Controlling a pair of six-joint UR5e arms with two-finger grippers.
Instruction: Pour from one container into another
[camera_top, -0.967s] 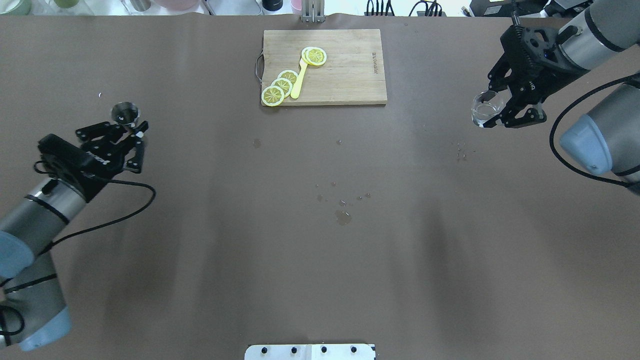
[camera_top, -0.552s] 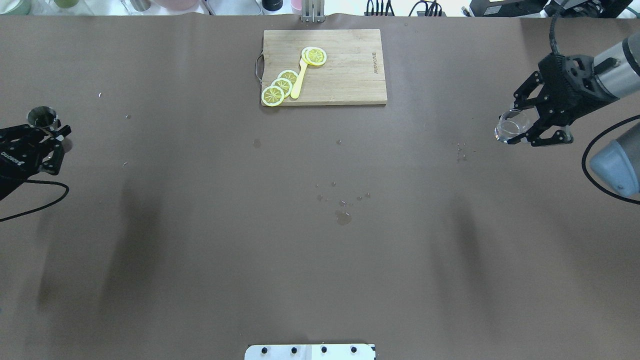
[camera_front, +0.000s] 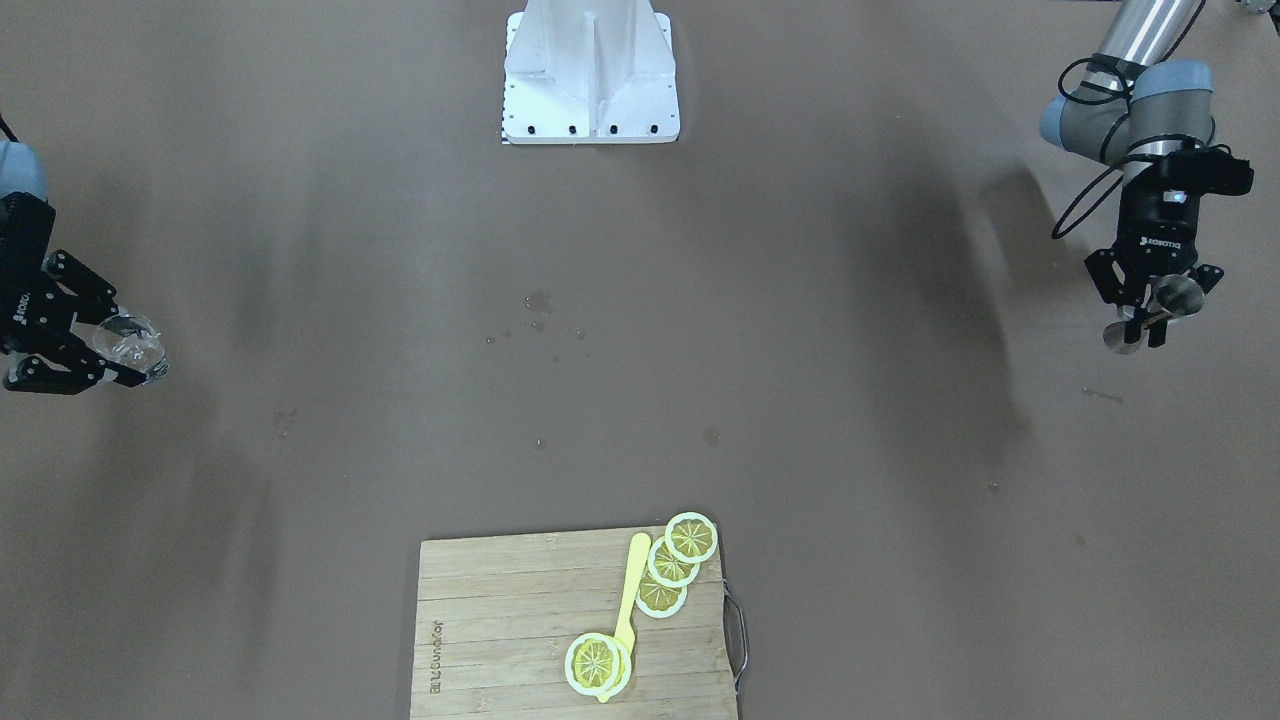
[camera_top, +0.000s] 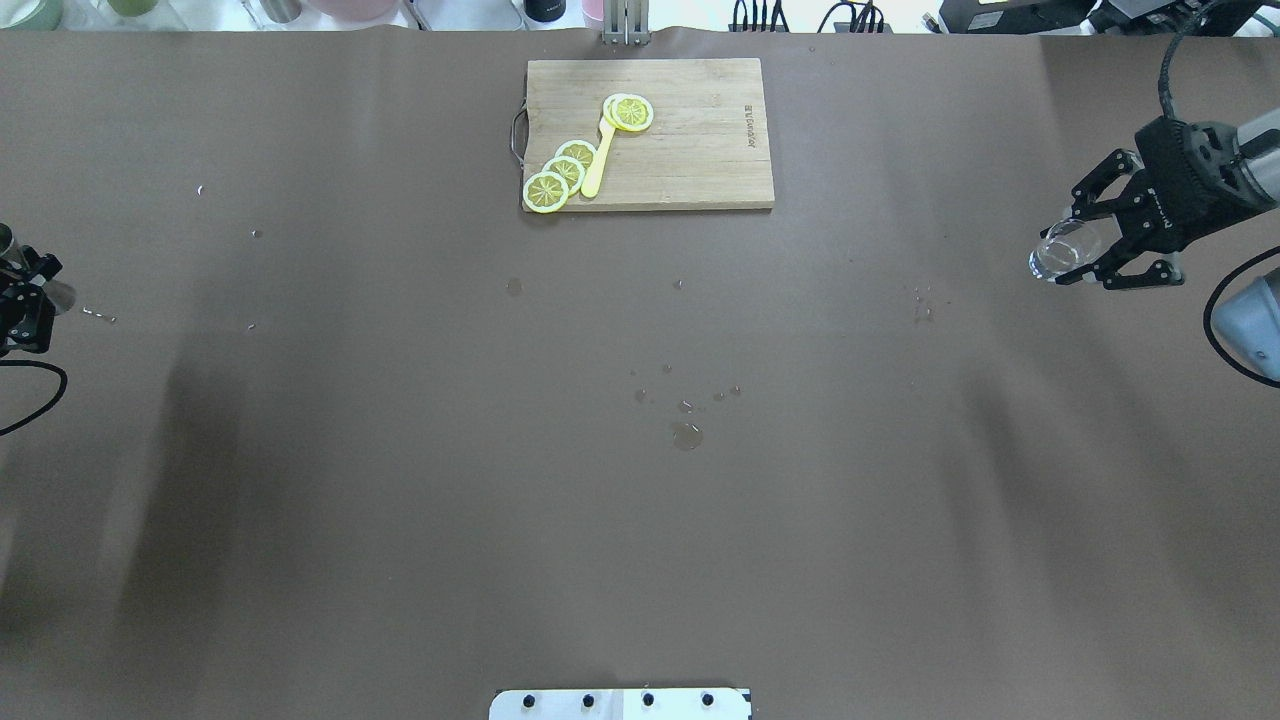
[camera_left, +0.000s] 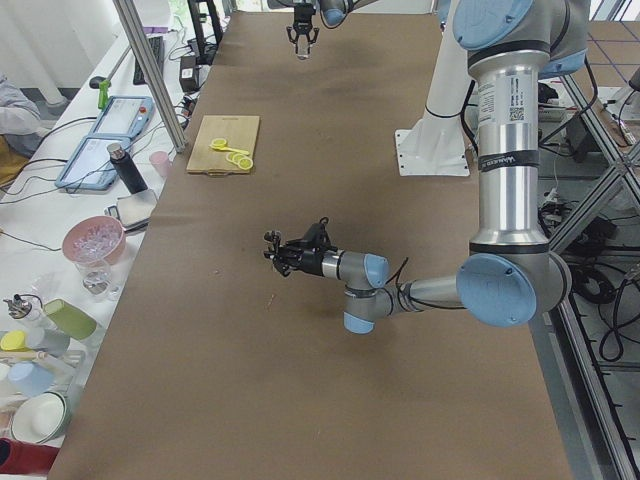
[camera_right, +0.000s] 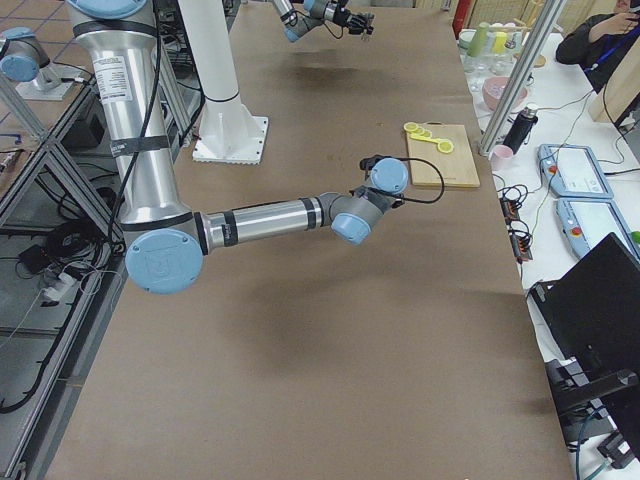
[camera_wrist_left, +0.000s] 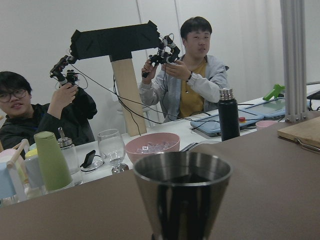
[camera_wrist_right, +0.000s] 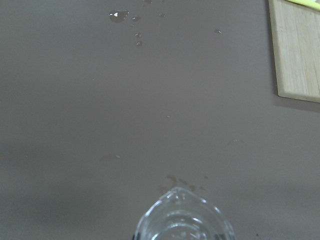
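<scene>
My left gripper (camera_front: 1148, 318) is clenched on the steel cup (camera_front: 1182, 294), and my right gripper (camera_top: 1085, 250) grasps the glass cup (camera_top: 1055, 258). They hang at opposite ends of the table (camera_top: 640, 540), well apart. I judge both are moving outward, away from each other.

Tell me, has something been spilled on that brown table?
Yes. A small puddle with scattered droplets sits near the middle of the table, and more lie nearer the glass cup. The cutting board looks tidy.
</scene>
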